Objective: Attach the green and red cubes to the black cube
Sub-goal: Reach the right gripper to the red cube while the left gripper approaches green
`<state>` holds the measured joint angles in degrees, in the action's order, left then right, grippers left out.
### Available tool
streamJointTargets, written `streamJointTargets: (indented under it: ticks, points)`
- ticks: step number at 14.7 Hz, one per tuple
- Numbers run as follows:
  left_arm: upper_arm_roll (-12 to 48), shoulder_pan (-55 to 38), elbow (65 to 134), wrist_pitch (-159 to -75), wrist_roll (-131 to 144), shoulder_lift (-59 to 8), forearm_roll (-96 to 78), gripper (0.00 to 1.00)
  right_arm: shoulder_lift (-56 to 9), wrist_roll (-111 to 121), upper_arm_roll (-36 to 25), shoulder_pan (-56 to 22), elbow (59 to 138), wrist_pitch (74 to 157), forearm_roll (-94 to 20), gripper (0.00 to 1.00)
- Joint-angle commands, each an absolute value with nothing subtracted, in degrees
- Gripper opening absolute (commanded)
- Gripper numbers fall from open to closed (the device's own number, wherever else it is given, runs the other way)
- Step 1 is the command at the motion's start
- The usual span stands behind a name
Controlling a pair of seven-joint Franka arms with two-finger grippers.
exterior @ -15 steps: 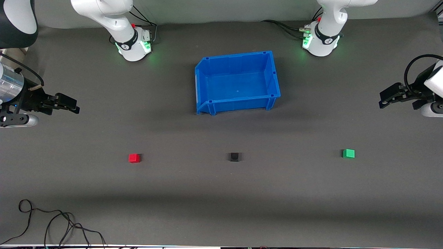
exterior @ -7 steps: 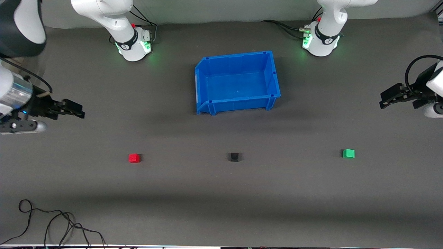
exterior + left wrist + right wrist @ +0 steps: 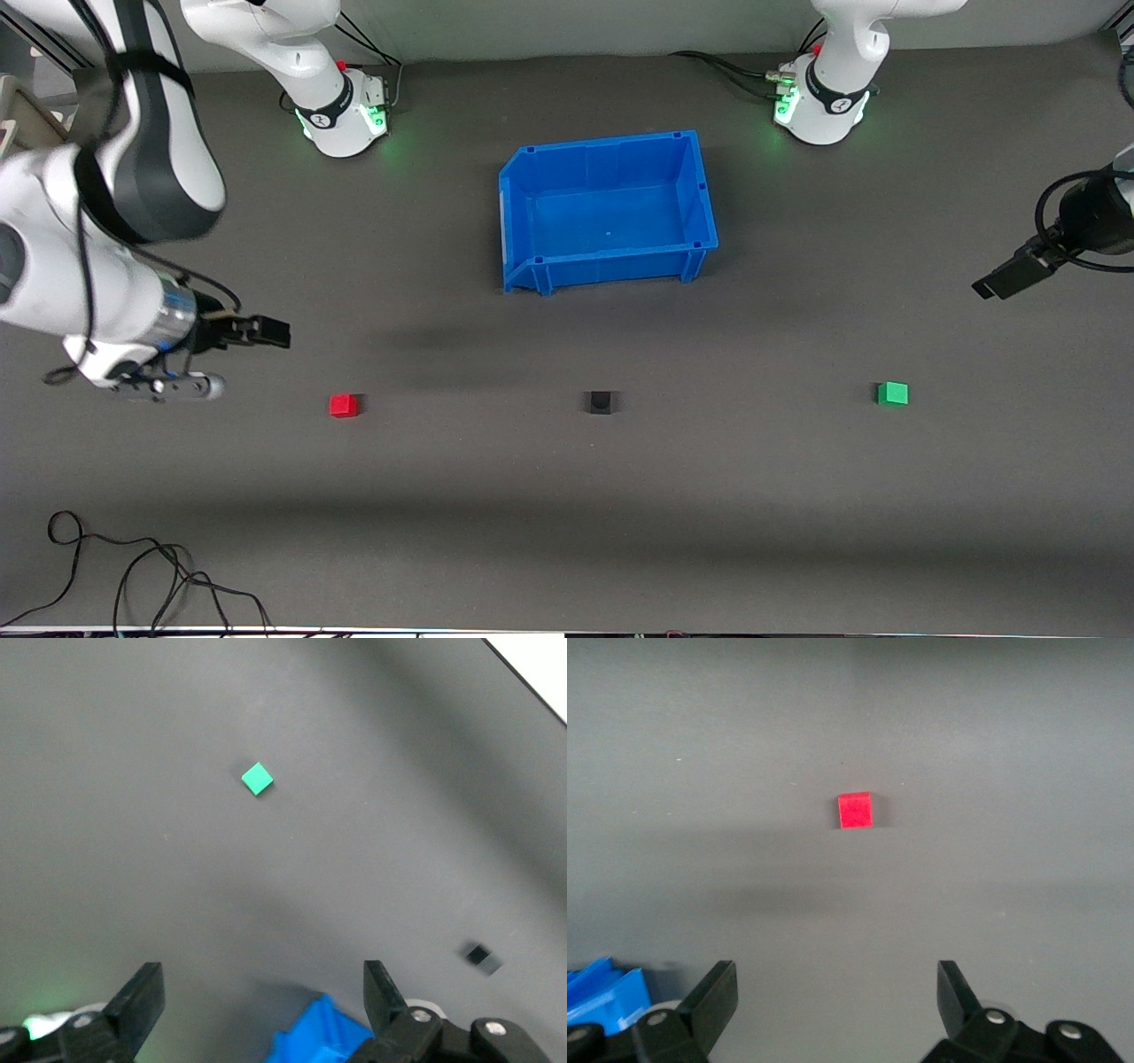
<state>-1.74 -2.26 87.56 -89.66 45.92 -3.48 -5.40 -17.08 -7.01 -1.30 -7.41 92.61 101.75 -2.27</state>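
Three small cubes lie in a row on the dark table. The red cube (image 3: pixel 344 405) is toward the right arm's end, the black cube (image 3: pixel 601 402) in the middle, the green cube (image 3: pixel 893 393) toward the left arm's end. My right gripper (image 3: pixel 275 332) is open and empty, up over the table close to the red cube, which shows in its wrist view (image 3: pixel 855 810). My left gripper (image 3: pixel 997 285) is open and empty over the table at its own end. The left wrist view shows the green cube (image 3: pixel 257 778) and the black cube (image 3: pixel 478 956).
A blue bin (image 3: pixel 606 211) stands empty mid-table, farther from the front camera than the cubes; a corner shows in the left wrist view (image 3: pixel 323 1036). Loose black cable (image 3: pixel 133 576) lies at the table's near edge, toward the right arm's end.
My right gripper has swung in over the table toward the red cube. My left gripper has shifted slightly and turned. The cubes have not moved.
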Motion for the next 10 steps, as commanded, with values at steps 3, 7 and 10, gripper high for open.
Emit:
streamJointTargets:
  ticks: [3, 7, 10]
  points:
    - [-2.0, 3.1, 89.7, -89.8, 65.1, -3.5, -12.5, 1.00, -23.3, -8.2, -1.6, -7.4, 94.4, 109.5, -1.8, 1.00]
    - [-2.0, 5.4, 94.1, -93.0, 77.4, -3.1, -13.8, 1.00, -29.7, -8.2, -1.7, -7.4, 94.8, 115.6, -1.8, 1.00]
    - [-2.0, 7.8, 99.5, -96.7, 78.1, -2.9, -14.8, 1.00, -33.2, -8.2, -1.7, -7.6, 94.9, 119.4, -1.8, 1.00]
